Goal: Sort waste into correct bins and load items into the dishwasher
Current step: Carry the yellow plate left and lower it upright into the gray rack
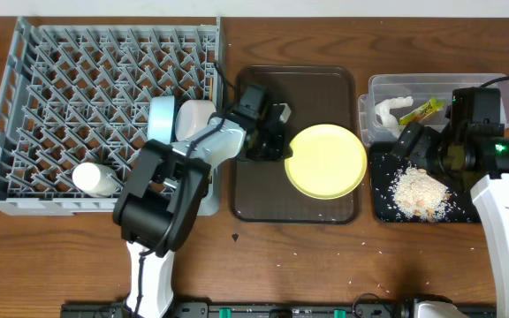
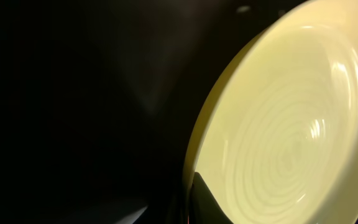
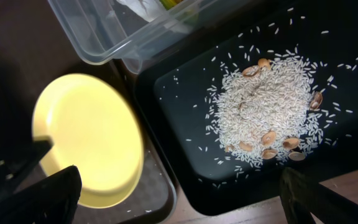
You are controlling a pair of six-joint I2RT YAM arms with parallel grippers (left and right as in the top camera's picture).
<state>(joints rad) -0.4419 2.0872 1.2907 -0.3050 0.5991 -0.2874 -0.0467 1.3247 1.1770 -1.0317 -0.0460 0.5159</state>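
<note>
Gripping the yellow plate (image 1: 327,161) at its left rim, the left gripper (image 1: 283,152) was clamped shut. Plate was over the right half of the brown serving tray (image 1: 254,199). Right gripper (image 3: 179,196) hung jaws wide apart, holding nothing, above the food scraps (image 1: 420,190) in the black tray (image 1: 383,208). Wrapper (image 1: 421,109) and tissue (image 1: 387,113) were in the clear tub (image 1: 374,87).

Robot lab bench, left arm (image 1: 162,208), right arm (image 1: 502,212), wooden table (image 1: 325,265), grey dish rack (image 1: 69,97), brown tray (image 1: 254,190)
</note>
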